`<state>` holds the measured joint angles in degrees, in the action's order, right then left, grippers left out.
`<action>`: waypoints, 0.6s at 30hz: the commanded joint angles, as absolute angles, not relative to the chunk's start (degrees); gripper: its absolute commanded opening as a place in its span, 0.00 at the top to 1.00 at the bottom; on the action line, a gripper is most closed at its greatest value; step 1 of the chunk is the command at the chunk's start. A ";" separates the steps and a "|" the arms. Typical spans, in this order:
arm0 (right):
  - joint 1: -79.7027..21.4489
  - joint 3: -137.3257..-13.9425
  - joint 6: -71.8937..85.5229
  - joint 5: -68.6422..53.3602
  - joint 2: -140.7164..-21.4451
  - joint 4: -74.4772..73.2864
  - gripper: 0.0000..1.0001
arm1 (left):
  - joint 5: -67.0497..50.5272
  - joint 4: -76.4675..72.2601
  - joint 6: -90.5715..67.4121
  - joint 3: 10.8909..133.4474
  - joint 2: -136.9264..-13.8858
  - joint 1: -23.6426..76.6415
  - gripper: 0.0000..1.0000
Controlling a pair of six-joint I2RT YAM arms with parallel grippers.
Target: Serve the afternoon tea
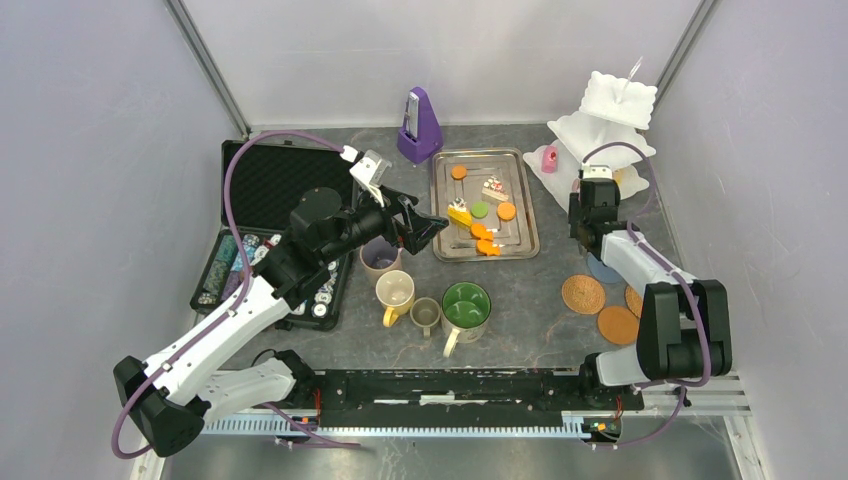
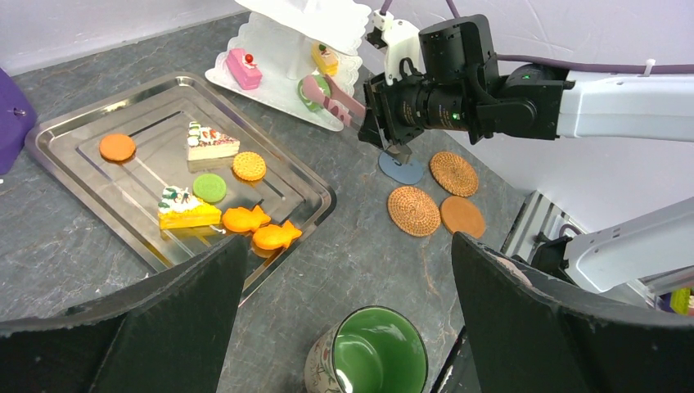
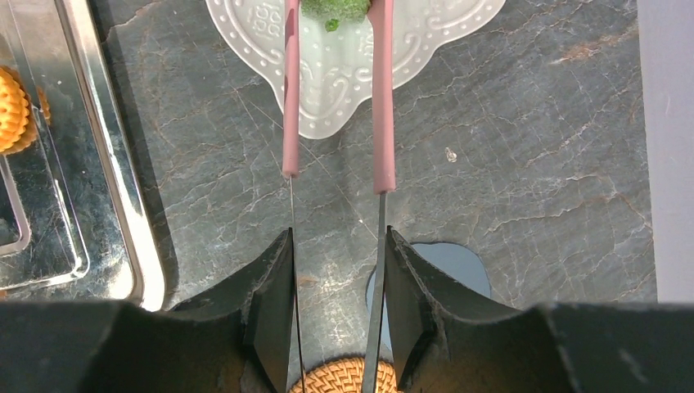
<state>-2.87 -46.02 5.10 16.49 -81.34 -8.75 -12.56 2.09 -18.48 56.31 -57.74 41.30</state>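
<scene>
Right wrist cam: right gripper (image 3: 337, 246) is clamped narrow on pink-tipped tongs (image 3: 382, 106), one tong arm against each finger. The tong tips pinch a green pastry (image 3: 335, 8) at the bottom tier of the white stand (image 3: 434, 33), far right of table; can't tell if it rests on the tier. Left wrist cam shows a pink cake (image 2: 244, 68) & a yellow piece (image 2: 325, 59) on that same tier.

Left gripper (image 2: 348, 246) is spread wide w/ nothing in it, hovering over the mugs near centre. The mauve mug (image 1: 380, 255) is farthest, then the yellow mug (image 1: 395, 292), the olive mug (image 1: 426, 315) & the big green mug (image 1: 466, 305) to the right, all upright.

Metal tray (image 2: 74, 184) sits just far of the mugs. It holds an orange disc (image 2: 117, 147), cake slice (image 2: 211, 141), biscuit (image 2: 249, 166), green disc (image 2: 209, 187), yellow slice (image 2: 188, 211) & 2 orange fish (image 2: 245, 219).

Coasters (image 2: 413, 210) lie near right by the right arm, 2 woven & 1 plain, w/ a blue-grey disc (image 2: 401, 169) just far of them. Purple metronome (image 1: 420, 125) stands far centre. Open chip case (image 1: 270, 180) is at left.
</scene>
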 commanded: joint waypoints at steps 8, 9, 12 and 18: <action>-2.33 -47.42 4.77 14.42 -80.74 -4.87 0.47 | -12.80 0.92 -16.52 58.33 -57.65 41.66 0.00; -2.30 -47.37 4.67 14.19 -80.61 -5.07 0.44 | -12.85 0.89 -16.52 58.33 -57.62 41.66 0.00; -2.31 -47.29 4.57 14.43 -79.93 -5.61 0.42 | -12.93 0.88 -16.51 58.36 -57.62 41.66 0.00; -2.32 -46.92 4.50 14.23 -75.49 -8.42 0.44 | -13.10 0.79 -16.69 58.27 -57.89 41.62 0.00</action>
<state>-2.50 -46.02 4.80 14.55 -80.34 -8.51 -12.56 2.09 -18.48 56.31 -57.74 41.30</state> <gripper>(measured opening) 0.576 0.997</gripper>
